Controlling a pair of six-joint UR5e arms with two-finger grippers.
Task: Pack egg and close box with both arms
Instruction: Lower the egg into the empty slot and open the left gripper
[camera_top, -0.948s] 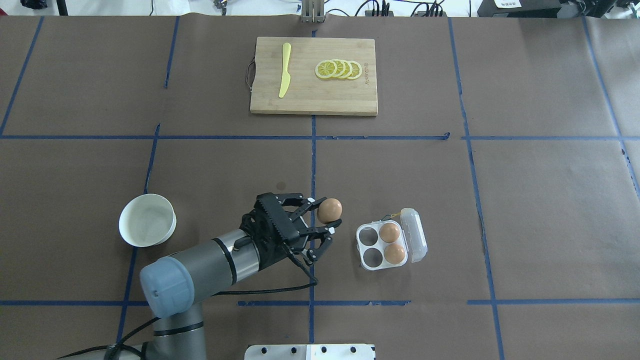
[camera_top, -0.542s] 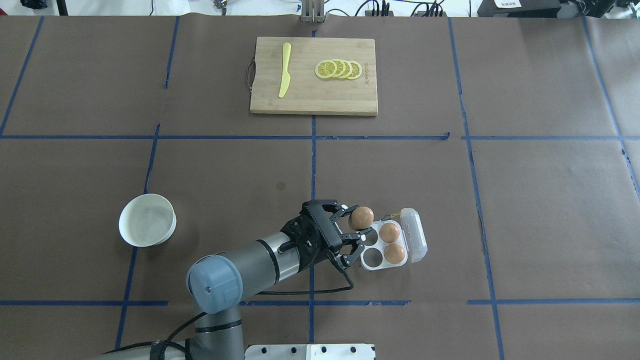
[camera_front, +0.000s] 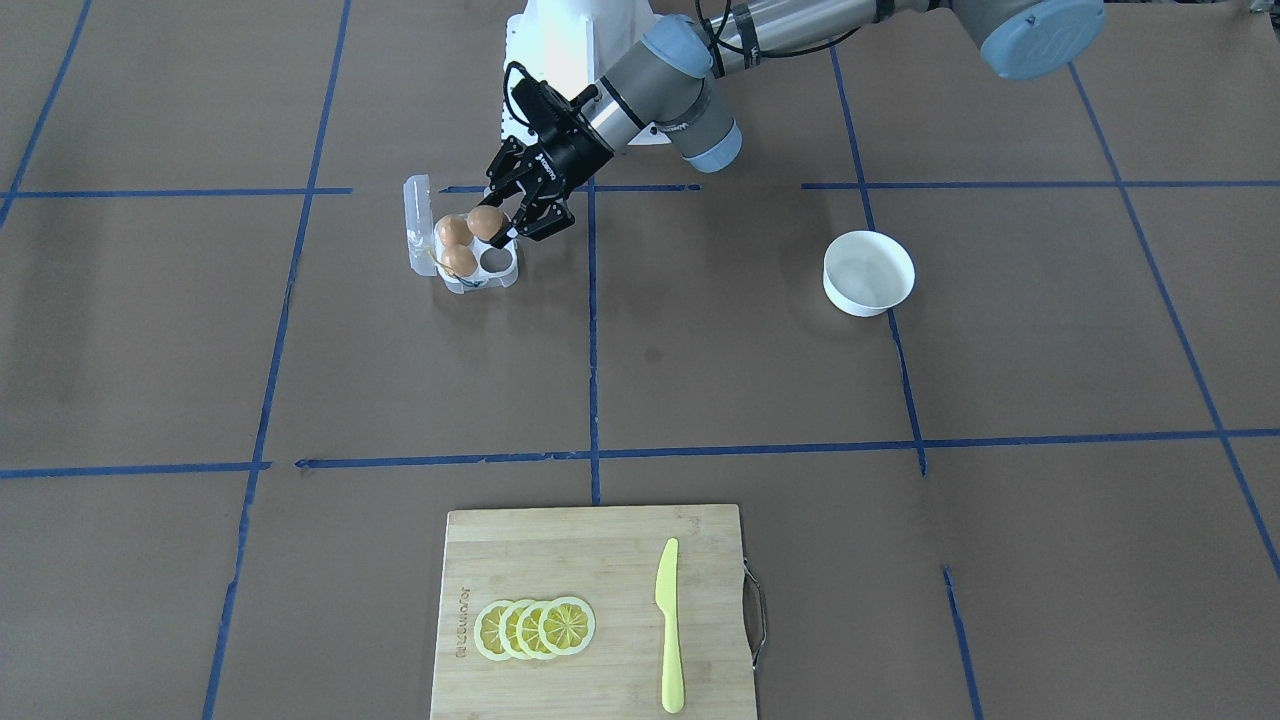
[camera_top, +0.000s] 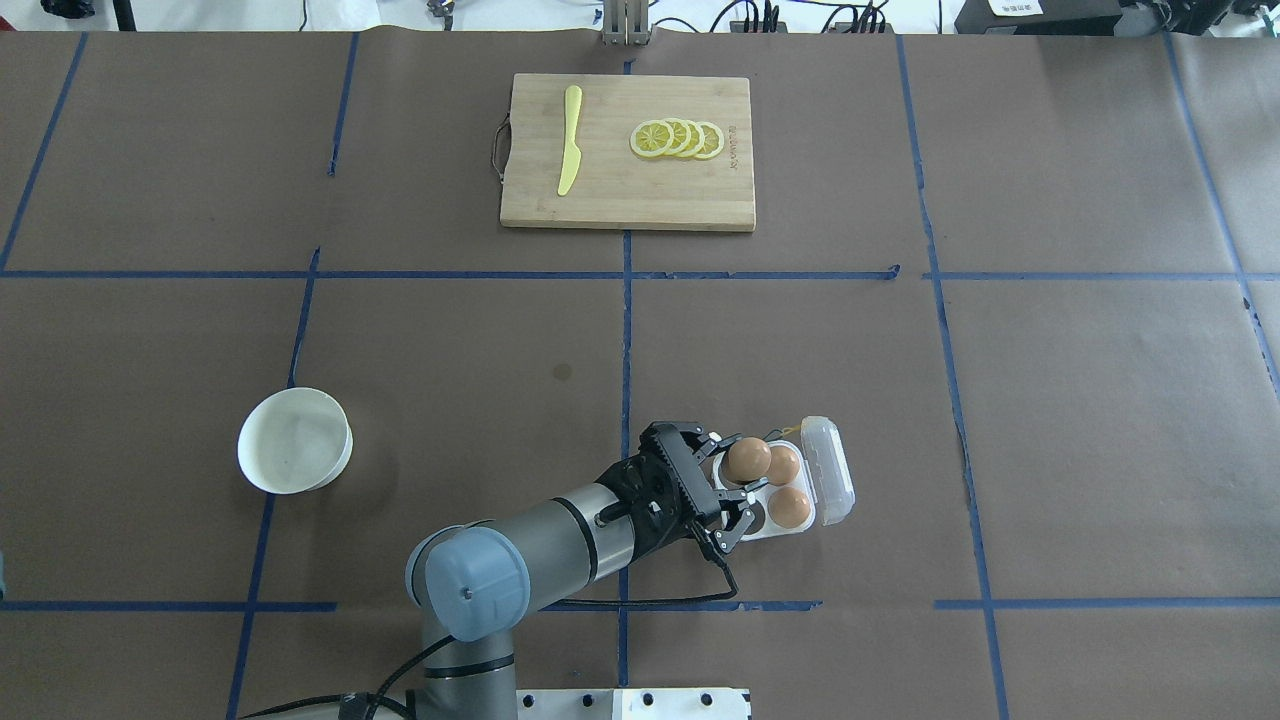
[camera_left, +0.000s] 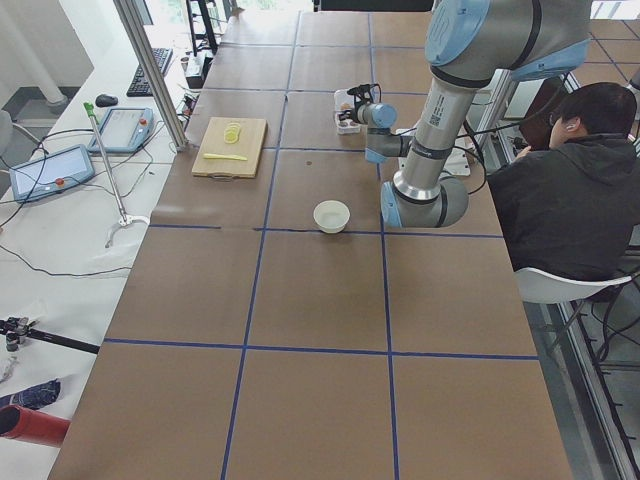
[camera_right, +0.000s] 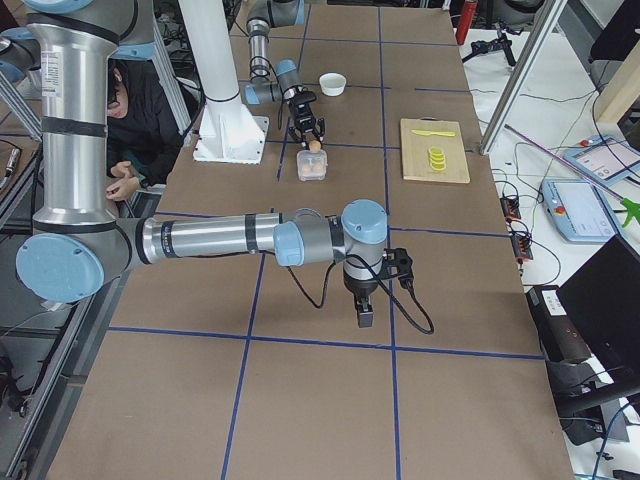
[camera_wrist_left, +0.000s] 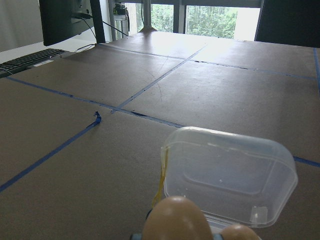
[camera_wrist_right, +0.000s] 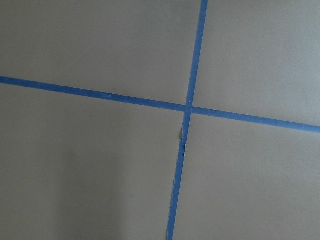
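The left jaws are closed part-way on the egg (camera_top: 749, 458), one finger on either side of its middle, and they hold nothing else. We judge the egg light, smooth and hard-shelled but brittle. A gentle pinch across its widest part suits it, and it should be let go low in a cup rather than dropped.

It hangs just above the box (camera_top: 829, 482), over the side with the two vacant cups. We cannot tell which of those cups it is lined up with, since the overhead and front-facing views disagree. Two other eggs (camera_top: 790, 507) sit in the cups next to the lid (camera_wrist_left: 227, 177), which stands open on the side away from the left arm (camera_top: 560, 535).

The box looks thin and light, so we expect it to slide on the worktop (camera_top: 900, 400) if pushed from one side. Closing the lid likely needs one arm to steady the base.

The right arm (camera_right: 210, 237) waits well apart over bare worktop. The right jaws show only in a side view, so we cannot tell whether they are open or closed.
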